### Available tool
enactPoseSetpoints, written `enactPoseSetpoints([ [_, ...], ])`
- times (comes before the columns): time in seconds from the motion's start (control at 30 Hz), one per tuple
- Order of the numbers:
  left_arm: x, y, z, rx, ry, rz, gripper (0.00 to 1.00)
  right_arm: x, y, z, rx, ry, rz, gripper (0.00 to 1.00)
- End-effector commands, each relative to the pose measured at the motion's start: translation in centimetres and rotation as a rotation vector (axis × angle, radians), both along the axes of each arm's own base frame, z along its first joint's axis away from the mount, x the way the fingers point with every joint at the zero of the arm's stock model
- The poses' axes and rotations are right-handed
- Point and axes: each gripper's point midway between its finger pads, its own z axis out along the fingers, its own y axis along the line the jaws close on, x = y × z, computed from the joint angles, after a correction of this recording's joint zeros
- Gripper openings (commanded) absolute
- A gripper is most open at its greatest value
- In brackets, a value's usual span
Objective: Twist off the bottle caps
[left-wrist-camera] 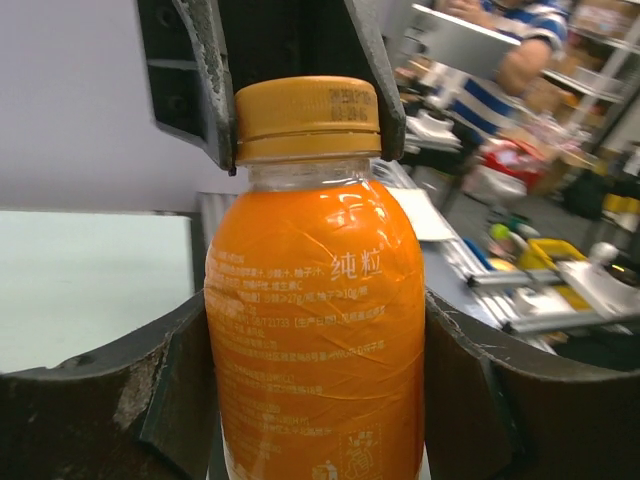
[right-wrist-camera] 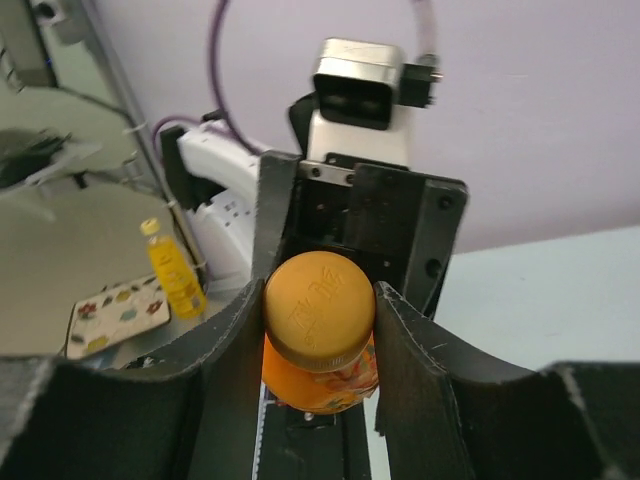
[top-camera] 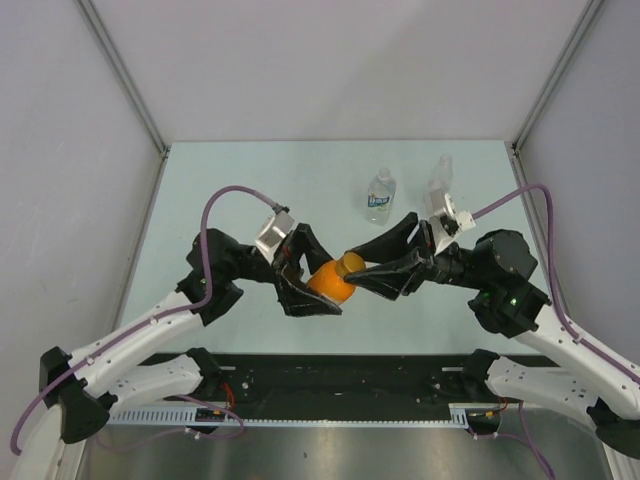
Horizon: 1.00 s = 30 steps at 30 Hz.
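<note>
Overhead, at mid-table: the left gripper [top-camera: 318, 288] is closed partway round the body of the orange bottle [top-camera: 328, 284]. The right gripper [top-camera: 352, 267] is pinched narrow on the orange cap [top-camera: 351, 264]. The bottle is carried tilted, cap end toward the right arm. Whether it clears the table [top-camera: 250, 180] cannot be judged from this angle. The clear bottle with blue label [top-camera: 380, 196] and the slim clear bottle [top-camera: 441, 176] stand upright toward the far edge, well apart from the work. Their caps appear to be on.

Left wrist view: the bottle body sits between the left fingers [left-wrist-camera: 100, 400], touching both. Its wrap is glossy and wrinkled. The right fingers bear on opposite sides of the cap, reaching down to its lower rim.

Right wrist view: the cap fills the gap between the right fingers [right-wrist-camera: 225, 380], with contact on both flanks. The thread state is not visible.

Risks, as judgement:
- The slick wrap may let the body turn with the cap, so the twist achieves nothing.
- The two narrow contacts on the cap may slip round its ribbing under torque.
- The bottle looks full and is tilted. Once the seal breaks, the left gripper's squeeze could push liquid out.
- Any misalignment between the two wrists would lever the neck sideways and could wrench the bottle from the left hold.
</note>
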Motion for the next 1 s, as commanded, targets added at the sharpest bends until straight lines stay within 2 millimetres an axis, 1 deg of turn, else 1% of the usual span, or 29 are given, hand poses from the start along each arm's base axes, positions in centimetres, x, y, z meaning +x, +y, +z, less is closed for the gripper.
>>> enactPoseSetpoints([
  [0.0,-5.2,1.5,0.2,0.065,-0.005,-0.342,0.0,-3.6,0.6,-2.2,-0.085,-0.109,0.254,0.0],
  [0.03,-5.2,1.6,0.3,0.069,0.009,-0.349,0.0,-4.2,0.3,-2.4,-0.094,-0.126,0.298,0.0],
  [0.1,-5.4,1.7,0.6,0.052,0.0,-0.355,0.0,-4.8,-0.1,-2.5,-0.098,-0.144,0.333,0.0],
  [0.13,-5.5,1.8,0.8,0.042,-0.001,-0.367,0.0,-5.6,-0.4,-2.5,-0.1,-0.163,0.376,0.0],
  [0.23,-5.8,1.9,0.6,0.052,0.015,-0.387,0.0,-6.5,-1.1,-2.6,-0.104,-0.202,0.419,0.0],
  [0.43,-6.5,2.3,0.9,0.025,0.023,-0.445,0.0,-7.1,-1.7,-3.6,-0.135,-0.237,0.489,0.0],
  [0.5,-6.7,2.1,0.7,0.028,0.038,-0.465,0.0,-7.0,-1.5,-4.1,-0.156,-0.236,0.501,0.0],
  [0.53,-7.0,2.4,0.9,0.018,0.034,-0.477,0.0,-7.0,-1.5,-4.2,-0.162,-0.245,0.501,0.0],
  [0.57,-7.0,2.3,0.7,0.021,0.042,-0.482,0.0,-7.1,-1.5,-4.1,-0.165,-0.252,0.502,0.0],
  [0.6,-7.1,2.4,0.6,0.025,0.05,-0.487,0.0,-7.0,-1.5,-4.5,-0.179,-0.253,0.507,0.0],
  [0.7,-7.2,2.5,0.3,0.022,0.039,-0.489,0.0,-6.8,-1.3,-4.7,-0.198,-0.246,0.506,0.0],
  [0.9,-7.3,2.6,0.2,0.02,0.01,-0.485,0.0,-6.2,-1.0,-4.8,-0.21,-0.235,0.477,0.0],
  [0.93,-7.1,2.4,-0.1,0.04,0.031,-0.479,0.0,-6.0,-1.0,-4.8,-0.212,-0.229,0.465,0.0],
  [0.97,-7.0,2.4,-0.1,0.044,0.026,-0.473,0.0,-5.7,-0.9,-4.7,-0.211,-0.221,0.445,0.02],
])
